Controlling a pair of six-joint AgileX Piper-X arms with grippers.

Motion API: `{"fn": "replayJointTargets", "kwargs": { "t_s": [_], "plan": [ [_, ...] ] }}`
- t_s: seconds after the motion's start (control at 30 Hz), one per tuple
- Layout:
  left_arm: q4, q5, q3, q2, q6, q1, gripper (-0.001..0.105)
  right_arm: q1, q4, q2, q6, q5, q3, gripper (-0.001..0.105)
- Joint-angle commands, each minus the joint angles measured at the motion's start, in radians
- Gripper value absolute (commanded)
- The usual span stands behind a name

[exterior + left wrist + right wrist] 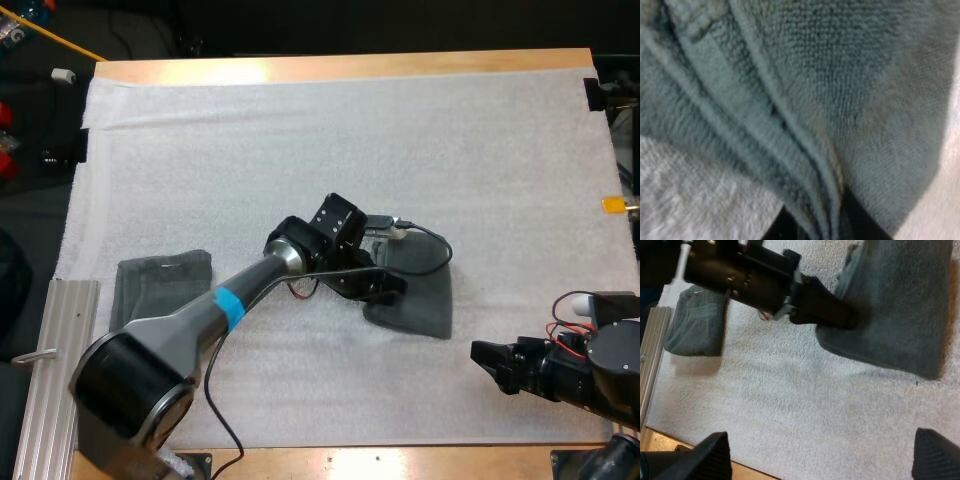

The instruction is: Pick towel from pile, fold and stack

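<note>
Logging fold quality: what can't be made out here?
Dark grey-green terry towel at mid-mat: high view, left gripper and arm cover its left edge.
Same towel, left wrist view: outline cut off by picture edges.
Folded grey-green towel at mat's left: high view, arm hides its near edge.

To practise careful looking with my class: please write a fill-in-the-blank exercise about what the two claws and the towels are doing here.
1. The left claw is shut on the ____ at the middle of the mat.
2. The right claw is ____, holding nothing.
3. The folded stack lies near the mat's ____ edge.

Missing words: towel; open; left.
</note>
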Motion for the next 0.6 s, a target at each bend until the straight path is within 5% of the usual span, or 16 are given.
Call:
{"fn": "replayJointTargets", "kwargs": {
  "t_s": [0.0,0.23,0.57],
  "plan": [
    [0.044,-0.038,-0.017,-0.039,0.043,-0.003,0.000,0.002,0.002,-0.001,0.001,-0.008,-0.005,0.071],
    [0.230,-0.233,-0.021,-0.177,0.239,0.013,0.000,0.002,0.002,-0.001,0.001,-0.006,-0.005,0.071],
    [0.436,-0.426,-0.021,-0.323,0.392,0.145,0.000,0.002,0.002,-0.001,0.001,-0.004,-0.005,0.071]
  ]
}}
